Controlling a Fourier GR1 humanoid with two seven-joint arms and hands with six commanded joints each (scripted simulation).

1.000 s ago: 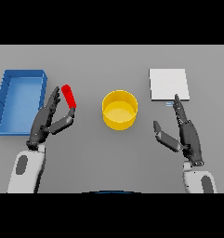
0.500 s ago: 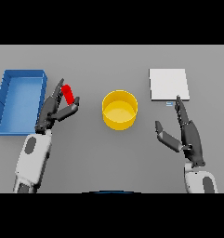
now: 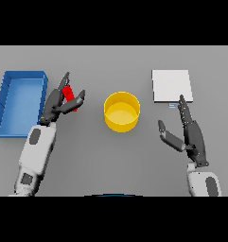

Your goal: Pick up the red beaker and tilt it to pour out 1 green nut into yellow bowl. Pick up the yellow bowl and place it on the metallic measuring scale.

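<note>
Grey table (image 3: 110,170), seen from above. Left hand (image 3: 58,101) sits left of centre, just to the right of the blue tray (image 3: 6,101), with its arm coming up from the lower left. Its fingers (image 3: 62,84) reach up and away, thumb (image 3: 76,99) out to the right, and the red beaker (image 3: 68,93) shows between them; only a small part of the beaker is visible, the rest hidden behind the hand. Fingers and thumb are set on either side of the beaker and are still open around it. The beaker lies between the blue tray and the yellow bowl (image 3: 121,111), nearer the tray. The yellow bowl stands upright near the middle of the table, apart from both hands, with its inside showing plain yellow; no green nut can be made out. The metallic measuring scale (image 3: 171,85) is a pale square plate at the upper right, well apart from the bowl, with a small light mark at its near edge. Right hand (image 3: 191,134) is below the scale, arm coming up from the lower right; fingers straight and pointing up toward the scale's near edge, thumb spread out to the left, holding nothing, and its fingertips are close to the scale but appear not to touch it.
</note>
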